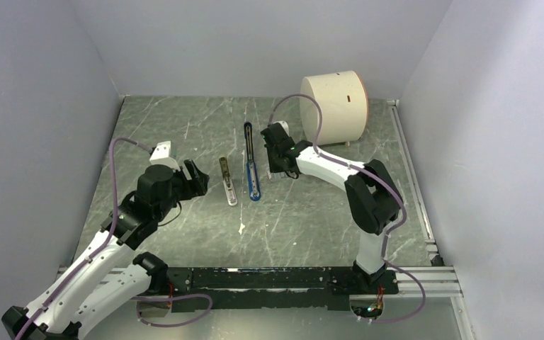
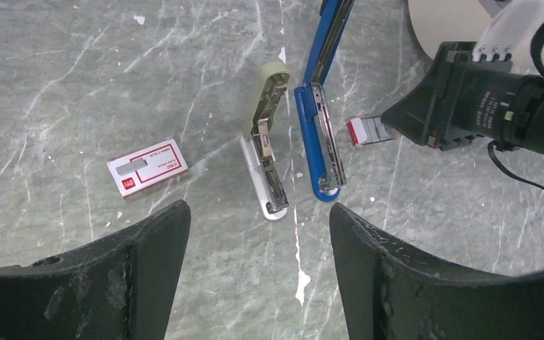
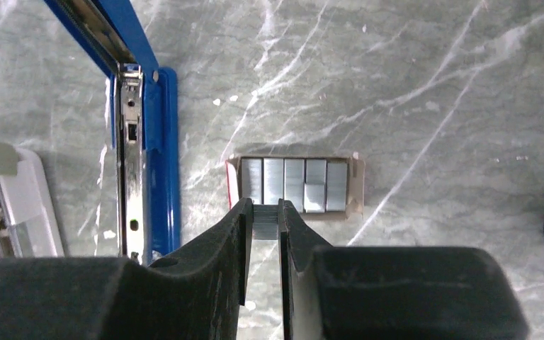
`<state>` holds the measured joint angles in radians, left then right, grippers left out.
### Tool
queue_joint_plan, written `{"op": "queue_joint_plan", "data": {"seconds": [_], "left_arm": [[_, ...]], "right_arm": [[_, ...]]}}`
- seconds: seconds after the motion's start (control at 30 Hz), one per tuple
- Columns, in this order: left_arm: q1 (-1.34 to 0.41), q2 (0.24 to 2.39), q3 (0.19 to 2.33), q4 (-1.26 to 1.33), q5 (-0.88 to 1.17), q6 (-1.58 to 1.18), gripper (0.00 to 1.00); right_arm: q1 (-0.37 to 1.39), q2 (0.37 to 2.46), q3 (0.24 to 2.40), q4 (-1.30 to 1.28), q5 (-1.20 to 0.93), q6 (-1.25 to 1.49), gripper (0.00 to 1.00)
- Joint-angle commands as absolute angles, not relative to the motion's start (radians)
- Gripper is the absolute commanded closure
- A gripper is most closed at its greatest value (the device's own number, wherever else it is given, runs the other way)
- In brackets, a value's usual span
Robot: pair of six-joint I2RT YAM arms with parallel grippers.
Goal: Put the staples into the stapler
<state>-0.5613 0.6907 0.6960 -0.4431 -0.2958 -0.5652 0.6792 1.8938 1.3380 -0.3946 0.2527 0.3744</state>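
Stapler (image 3: 157, 142) beside staple-filled box (image 3: 358, 185); right gripper (image 3: 265, 207) seemingly clamped on strip (image 3: 266, 221), left gripper (image 2: 258, 212) apart.

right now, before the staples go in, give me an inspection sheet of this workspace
surface: grey marbled table, white flecks, no spill seen
job's things: blue stapler stands open, top arm raised; open staple tray beside it; staple strip pinched at the tray's near edge
clutter: white stapler, also open; red-and-white staple box; cream cylinder at back right
grippers: left gripper open, holding nothing; right gripper shut on the staple strip
cables: purple cables loop along both arms
surroundings: plain pale walls on three sides; metal rail along the right edge
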Motion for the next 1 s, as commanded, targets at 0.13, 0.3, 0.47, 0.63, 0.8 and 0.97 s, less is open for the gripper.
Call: {"op": "queue_joint_plan", "data": {"seconds": [0.13, 0.3, 0.47, 0.63, 0.8, 0.97], "left_arm": [[-0.558, 0.672, 0.686, -0.447, -0.305, -0.575, 0.23], [-0.558, 0.658, 0.681, -0.444, -0.307, -0.579, 0.23], [-0.558, 0.654, 0.671, -0.438, -0.298, -0.586, 0.23], [-0.558, 0.649, 0.672, -0.438, -0.291, -0.586, 0.23], [-0.558, 0.638, 0.667, -0.435, -0.291, -0.588, 0.23], [-0.558, 0.639, 0.667, -0.436, -0.288, -0.589, 0.23]], "right_arm": [[0.701, 1.749, 1.182, -0.426, 0.221, 0.453, 0.78], [0.773, 1.709, 1.105, -0.472, 0.223, 0.523, 0.78], [0.829, 1.723, 1.076, -0.497, 0.228, 0.574, 0.78], [0.858, 1.74, 1.095, -0.523, 0.226, 0.585, 0.78], [0.864, 1.756, 1.098, -0.536, 0.222, 0.583, 0.77], [0.868, 1.77, 1.098, -0.543, 0.222, 0.581, 0.76]]}}
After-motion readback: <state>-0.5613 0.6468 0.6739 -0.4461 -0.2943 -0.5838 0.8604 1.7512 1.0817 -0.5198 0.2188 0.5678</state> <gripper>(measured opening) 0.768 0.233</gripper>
